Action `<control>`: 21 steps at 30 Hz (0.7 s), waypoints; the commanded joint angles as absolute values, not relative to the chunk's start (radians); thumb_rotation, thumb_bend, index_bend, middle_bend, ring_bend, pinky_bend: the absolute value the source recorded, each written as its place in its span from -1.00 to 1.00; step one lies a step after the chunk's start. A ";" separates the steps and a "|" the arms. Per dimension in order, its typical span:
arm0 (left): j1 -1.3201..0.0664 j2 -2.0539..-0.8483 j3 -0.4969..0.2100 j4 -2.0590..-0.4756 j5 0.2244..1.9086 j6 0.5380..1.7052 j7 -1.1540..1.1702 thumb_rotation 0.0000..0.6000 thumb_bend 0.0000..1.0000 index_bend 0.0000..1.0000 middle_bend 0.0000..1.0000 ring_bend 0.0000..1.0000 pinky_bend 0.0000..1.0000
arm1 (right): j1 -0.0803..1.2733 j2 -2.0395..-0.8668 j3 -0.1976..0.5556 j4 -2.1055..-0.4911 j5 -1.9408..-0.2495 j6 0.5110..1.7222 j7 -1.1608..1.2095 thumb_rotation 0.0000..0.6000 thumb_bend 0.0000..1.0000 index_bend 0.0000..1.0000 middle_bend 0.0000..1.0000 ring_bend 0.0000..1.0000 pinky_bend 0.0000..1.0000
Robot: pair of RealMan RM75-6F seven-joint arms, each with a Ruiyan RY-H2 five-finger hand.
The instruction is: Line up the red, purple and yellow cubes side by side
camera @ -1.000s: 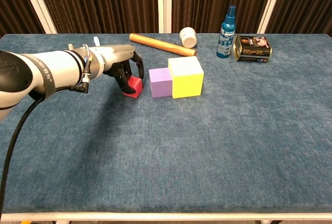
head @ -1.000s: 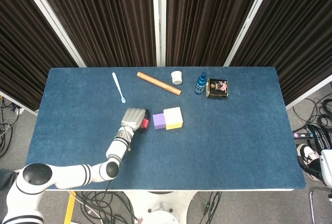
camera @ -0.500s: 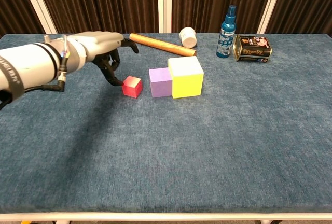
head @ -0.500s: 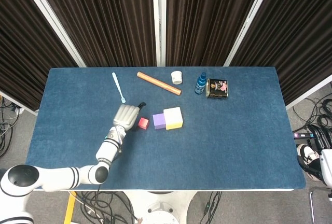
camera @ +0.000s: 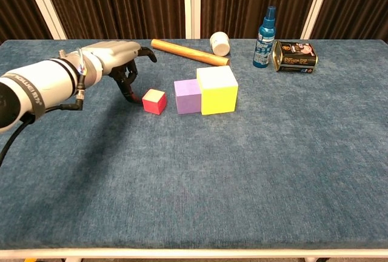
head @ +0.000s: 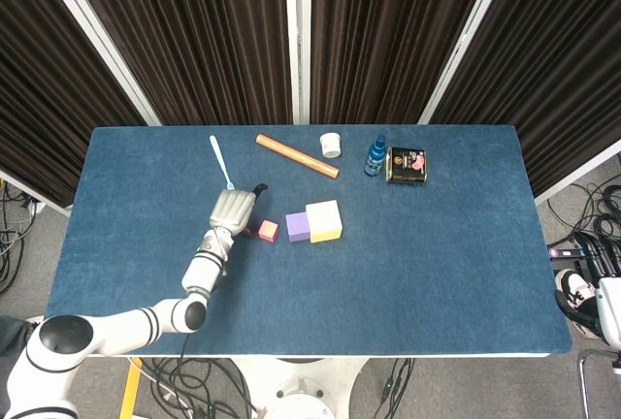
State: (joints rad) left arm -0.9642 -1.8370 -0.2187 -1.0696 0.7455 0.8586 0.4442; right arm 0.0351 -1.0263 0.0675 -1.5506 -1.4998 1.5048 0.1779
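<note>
The small red cube (head: 268, 231) (camera: 154, 101) rests on the blue table, a short gap left of the purple cube (head: 297, 226) (camera: 187, 96). The larger yellow cube (head: 324, 220) (camera: 216, 89) touches the purple cube's right side. My left hand (head: 234, 209) (camera: 123, 63) hovers just left of the red cube with its fingers apart and holds nothing. Its fingertips hang close to the cube's left face, apart from it. My right hand is outside both views.
Along the far side lie a light blue spatula (head: 222, 163), an orange stick (head: 297, 156) (camera: 190, 52), a white cup (head: 331, 145) (camera: 219, 43), a blue spray bottle (head: 375, 156) (camera: 265, 29) and a dark tin (head: 408, 164) (camera: 294, 56). The table's (head: 437, 264) front and right show bare blue cloth.
My left hand let go of the red cube and drew back to the left. The red cube now sits on the table beside the purple one.
</note>
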 commanded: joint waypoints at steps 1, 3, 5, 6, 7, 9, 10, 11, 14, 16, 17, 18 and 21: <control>-0.965 -1.851 -0.225 -1.052 0.762 0.851 0.436 1.00 -0.65 -0.58 0.75 0.85 0.98 | 0.036 -1.026 0.068 -1.552 -1.499 1.503 0.176 1.00 -0.58 -1.00 -0.83 -1.00 -0.84; -0.966 -1.858 -0.233 -1.046 0.766 0.844 0.428 1.00 -0.65 -0.58 0.75 0.85 0.98 | 0.036 -1.025 0.068 -1.554 -1.498 1.504 0.174 1.00 -0.58 -1.00 -0.83 -1.00 -0.84; -0.967 -1.864 -0.237 -1.042 0.772 0.843 0.426 1.00 -0.65 -0.58 0.75 0.85 0.98 | 0.035 -1.024 0.068 -1.555 -1.498 1.505 0.172 1.00 -0.58 -1.00 -0.83 -1.00 -0.84; -0.967 -1.867 -0.240 -1.042 0.774 0.840 0.423 1.00 -0.66 -0.58 0.75 0.85 0.98 | 0.034 -1.024 0.069 -1.556 -1.497 1.505 0.171 1.00 -0.58 -1.00 -0.83 -1.00 -0.84; -0.967 -1.868 -0.244 -1.043 0.775 0.837 0.421 1.00 -0.66 -0.58 0.75 0.85 0.98 | 0.034 -1.023 0.068 -1.556 -1.497 1.506 0.171 1.00 -0.58 -1.00 -0.83 -1.00 -0.84; -0.969 -1.872 -0.248 -1.045 0.780 0.836 0.421 1.00 -0.66 -0.58 0.75 0.85 0.98 | 0.033 -1.022 0.068 -1.558 -1.496 1.506 0.170 1.00 -0.58 -1.00 -0.83 -1.00 -0.84; -0.969 -1.873 -0.249 -1.045 0.782 0.835 0.422 1.00 -0.66 -0.58 0.75 0.85 0.98 | 0.033 -1.022 0.068 -1.558 -1.496 1.506 0.170 1.00 -0.58 -1.00 -0.83 -1.00 -0.84; -0.970 -1.875 -0.250 -1.045 0.782 0.834 0.424 1.00 -0.66 -0.58 0.75 0.85 0.98 | 0.033 -1.021 0.068 -1.559 -1.496 1.507 0.170 1.00 -0.58 -1.00 -0.83 -1.00 -0.84; -0.973 -1.880 -0.257 -1.046 0.780 0.831 0.429 1.00 -0.66 -0.58 0.75 0.85 0.98 | 0.032 -1.020 0.069 -1.560 -1.496 1.508 0.169 1.00 -0.58 -1.00 -0.83 -1.00 -0.84; -0.974 -1.882 -0.260 -1.045 0.781 0.830 0.433 1.00 -0.66 -0.58 0.75 0.85 0.98 | 0.030 -1.020 0.068 -1.560 -1.495 1.509 0.169 1.00 -0.58 -1.00 -0.83 -1.00 -0.84; -0.975 -1.883 -0.261 -1.045 0.781 0.829 0.435 1.00 -0.66 -0.58 0.75 0.85 0.98 | 0.030 -1.019 0.068 -1.560 -1.495 1.509 0.169 1.00 -0.58 -1.00 -0.83 -1.00 -0.84; -0.976 -1.884 -0.263 -1.043 0.781 0.828 0.437 1.00 -0.66 -0.58 0.75 0.85 0.98 | 0.029 -1.019 0.068 -1.559 -1.494 1.509 0.171 1.00 -0.58 -1.00 -0.83 -1.00 -0.84; -0.977 -1.887 -0.264 -1.037 0.779 0.823 0.444 1.00 -0.66 -0.58 0.74 0.85 0.98 | 0.029 -1.021 0.068 -1.557 -1.494 1.509 0.173 1.00 -0.58 -1.00 -0.83 -1.00 -0.84</control>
State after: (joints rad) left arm -0.9769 -1.8863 -0.2639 -1.0373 0.7794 0.8241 0.4439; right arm 0.0287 -1.0208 0.0678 -1.5567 -1.4938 1.5090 0.1736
